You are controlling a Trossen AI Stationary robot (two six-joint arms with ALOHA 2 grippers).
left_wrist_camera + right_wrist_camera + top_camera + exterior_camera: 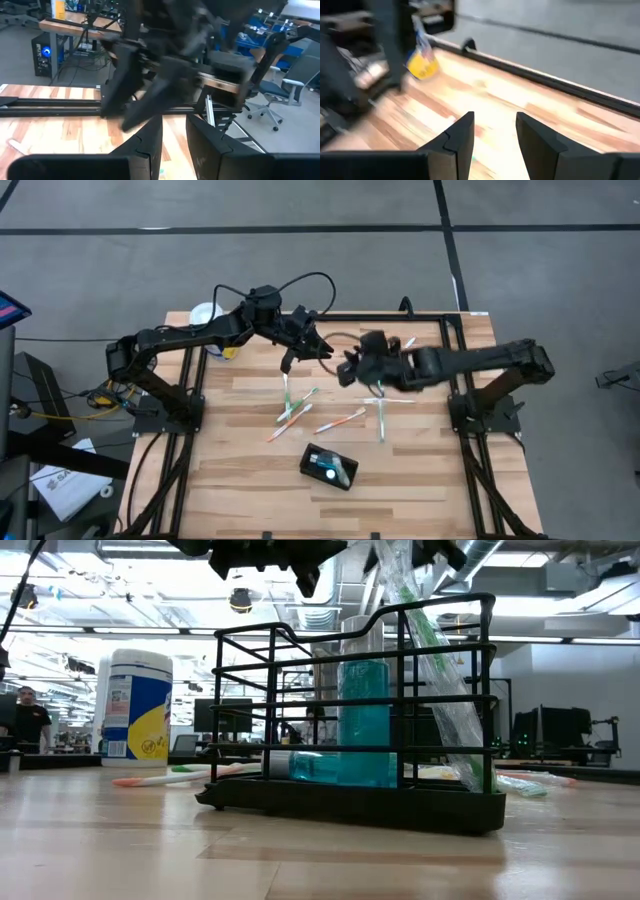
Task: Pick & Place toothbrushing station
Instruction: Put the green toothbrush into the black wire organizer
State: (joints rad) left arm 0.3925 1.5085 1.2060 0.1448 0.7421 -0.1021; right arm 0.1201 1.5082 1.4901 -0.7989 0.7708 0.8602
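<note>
While both arms are hovering over the far middle of the wooden table [420,480], the left gripper [174,150] and right gripper [495,145] are showing parted, empty fingers; the black wire-frame toothbrushing station [328,466] is standing near the front edge.

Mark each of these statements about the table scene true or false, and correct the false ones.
1. The black wire holder stands upright on the wooden table. True.
2. The white-lidded canister sits in the middle of the table. False: it stands at a far corner, on the left arm's side.
3. Several toothbrushes lie loose on the wood. True.
4. The holder is empty. False: a teal bottle and a wrapped toothbrush stand in it.
5. The left claw and right claw both show a gap between their fingers. True.
</note>
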